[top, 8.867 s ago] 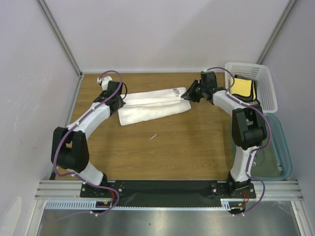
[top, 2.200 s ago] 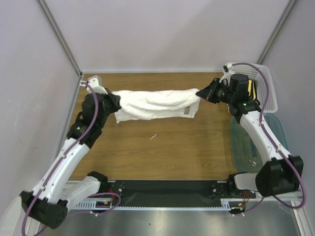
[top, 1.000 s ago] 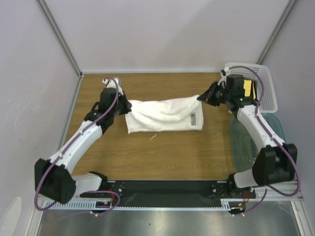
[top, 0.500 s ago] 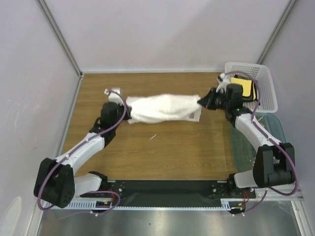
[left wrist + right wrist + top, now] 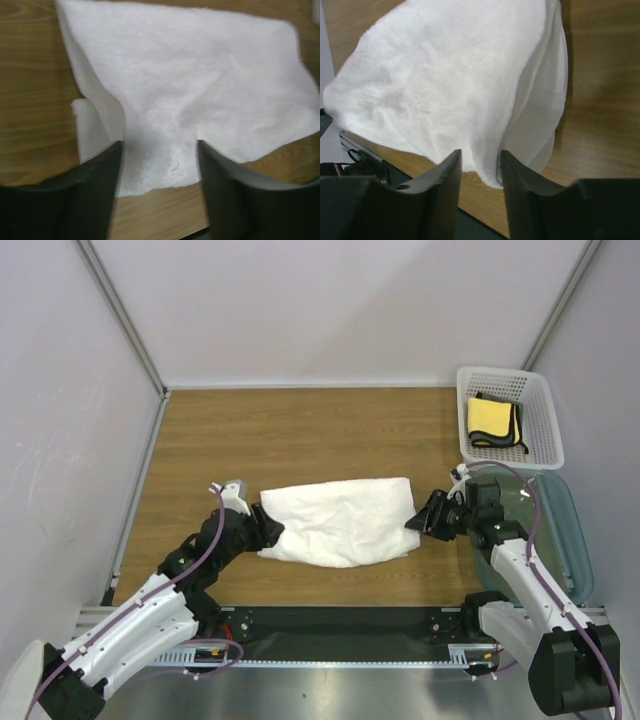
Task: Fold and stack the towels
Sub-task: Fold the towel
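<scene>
Our left claw [image 5: 269, 531] and right claw [image 5: 414, 525], both released, flank the white towel [image 5: 340, 522] along its long axis.

Wooden table [image 5: 300, 430], pale grey walls [image 5: 330, 310], metal corner posts [image 5: 120, 312].

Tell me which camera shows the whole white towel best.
The top external view: the white towel lies folded, nearly its whole outline showing. The left wrist view shows much of it close up from its left end; the right wrist view shows much of it from its right end.
</scene>
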Action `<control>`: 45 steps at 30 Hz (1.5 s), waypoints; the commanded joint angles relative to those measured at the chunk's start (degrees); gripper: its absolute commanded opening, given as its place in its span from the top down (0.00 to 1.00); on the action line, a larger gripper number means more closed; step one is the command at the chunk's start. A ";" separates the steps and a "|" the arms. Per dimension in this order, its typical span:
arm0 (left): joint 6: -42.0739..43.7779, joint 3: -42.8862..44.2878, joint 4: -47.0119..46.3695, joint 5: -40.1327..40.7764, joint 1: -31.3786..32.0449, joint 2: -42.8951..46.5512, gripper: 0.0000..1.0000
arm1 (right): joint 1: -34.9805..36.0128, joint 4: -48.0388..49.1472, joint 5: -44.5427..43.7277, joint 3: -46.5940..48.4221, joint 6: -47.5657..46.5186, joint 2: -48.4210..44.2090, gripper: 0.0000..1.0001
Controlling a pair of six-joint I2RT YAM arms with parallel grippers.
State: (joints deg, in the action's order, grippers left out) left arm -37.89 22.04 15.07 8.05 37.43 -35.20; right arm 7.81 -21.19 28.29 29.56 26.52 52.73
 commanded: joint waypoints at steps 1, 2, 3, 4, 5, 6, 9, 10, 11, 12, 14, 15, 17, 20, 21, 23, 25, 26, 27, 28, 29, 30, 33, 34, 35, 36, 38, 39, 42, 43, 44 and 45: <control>-8.34 6.42 16.89 8.52 0.45 2.06 0.34 | 0.19 -9.64 -1.73 1.98 3.53 -0.44 0.49; -9.56 8.09 22.32 10.38 0.45 2.67 0.14 | 0.18 -11.49 -2.45 3.73 3.19 1.31 0.38; -9.92 11.58 23.94 12.49 0.45 3.81 0.10 | 0.18 -16.46 -3.93 8.88 2.05 2.28 0.24; -10.01 13.10 25.08 13.99 0.45 4.26 0.07 | 0.10 -18.78 -7.43 11.37 1.43 3.33 0.19; -9.92 14.51 25.10 16.36 0.36 4.52 0.02 | 0.10 -20.63 -8.68 14.35 0.47 5.17 0.15; -9.40 16.69 24.31 17.08 0.36 4.27 0.00 | 0.10 -22.56 -9.65 16.82 -0.50 6.15 0.14; -6.32 20.04 20.37 18.66 0.28 0.59 0.00 | 0.01 -20.49 -11.51 23.86 -0.42 9.84 0.13; -6.76 21.01 20.35 19.19 0.28 -4.21 0.00 | 0.10 -18.82 -10.72 25.27 0.89 10.81 0.13; -8.59 21.89 20.70 19.37 0.19 -6.79 0.00 | 0.18 -16.89 -10.37 25.37 1.94 11.86 0.13; -9.74 23.56 21.83 19.72 0.19 -9.51 0.00 | 0.36 -11.73 -9.93 25.11 3.43 13.44 0.13; -13.16 24.62 22.99 20.07 0.10 -17.77 0.00 | 0.53 -3.39 -9.40 23.54 8.09 14.85 0.13; -13.35 24.71 22.81 19.37 -0.25 -20.23 0.00 | 0.97 -0.46 -9.14 22.65 9.06 15.99 0.14; -15.27 24.80 23.25 18.84 -0.86 -25.60 0.00 | 1.59 3.24 -10.80 21.25 10.83 17.40 0.14; -15.72 23.05 22.29 16.82 -2.62 -28.34 0.00 | 2.47 4.76 -13.44 21.59 8.56 22.14 0.14; -15.29 20.96 20.98 16.30 -3.58 -28.17 0.00 | 2.47 4.84 -13.44 21.68 7.33 23.37 0.14; -14.32 18.57 16.93 13.49 -5.17 -26.95 0.00 | 2.56 3.18 -15.02 22.20 5.57 26.71 0.13; -13.71 14.97 14.21 11.12 -7.89 -25.98 0.00 | 2.47 2.13 -14.85 22.21 5.21 29.34 0.13; -13.70 13.74 11.94 9.19 -8.68 -25.54 0.00 | 2.47 2.12 -14.06 22.03 5.21 30.06 0.13; -13.27 11.21 10.09 8.04 -9.82 -24.75 0.00 | 2.64 2.55 -13.19 20.99 5.12 30.67 0.13; -13.09 10.22 8.85 7.25 -10.09 -24.48 0.00 | 2.56 3.08 -12.92 20.28 5.29 31.03 0.13; -12.91 8.65 6.23 5.76 -10.36 -24.13 0.00 | 2.47 4.13 -12.74 19.75 5.21 31.99 0.13; -12.56 7.85 4.46 4.96 -10.45 -24.04 0.00 | 2.47 4.66 -12.39 19.40 4.86 32.52 0.13; -11.60 6.26 -1.16 3.99 -11.06 -23.86 0.00 | 2.38 6.59 -10.73 19.57 4.33 34.54 0.14; -11.25 6.35 -2.23 3.99 -11.41 -24.82 0.00 | 2.47 6.95 -10.37 19.83 4.07 35.15 0.14; -10.98 6.52 -3.11 4.07 -12.02 -25.52 0.00 | 2.38 7.91 -9.93 20.96 3.63 35.68 0.14; -10.63 6.70 -4.25 3.81 -13.60 -26.58 0.00 | 2.47 8.27 -9.58 21.67 3.10 36.91 0.14; -10.02 6.78 -8.81 3.02 -15.53 -29.99 0.00 | 2.47 8.27 -9.75 24.12 1.78 38.32 0.14; -9.49 7.31 -10.66 2.41 -17.46 -31.23 0.00 | 2.56 8.44 -9.75 24.66 1.26 39.80 0.15; -8.35 9.58 -14.80 4.06 -19.84 -36.68 0.00 | 2.38 10.37 -10.98 26.24 0.02 42.01 0.15; -8.08 10.47 -16.46 3.90 -20.29 -38.35 0.00 | 2.38 11.25 -11.15 26.51 -0.15 43.58 0.15; -7.38 11.35 -17.26 3.20 -20.81 -41.32 0.01 | 2.38 12.56 -11.42 26.77 -0.07 44.47 0.15; -7.29 12.92 -17.88 2.24 -21.69 -42.92 0.01 | 2.29 13.10 -11.51 27.30 -0.07 45.26 0.15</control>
State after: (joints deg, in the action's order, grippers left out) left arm -47.48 30.46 4.75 11.77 17.41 -74.70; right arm 10.22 -12.73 17.32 54.26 28.34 95.79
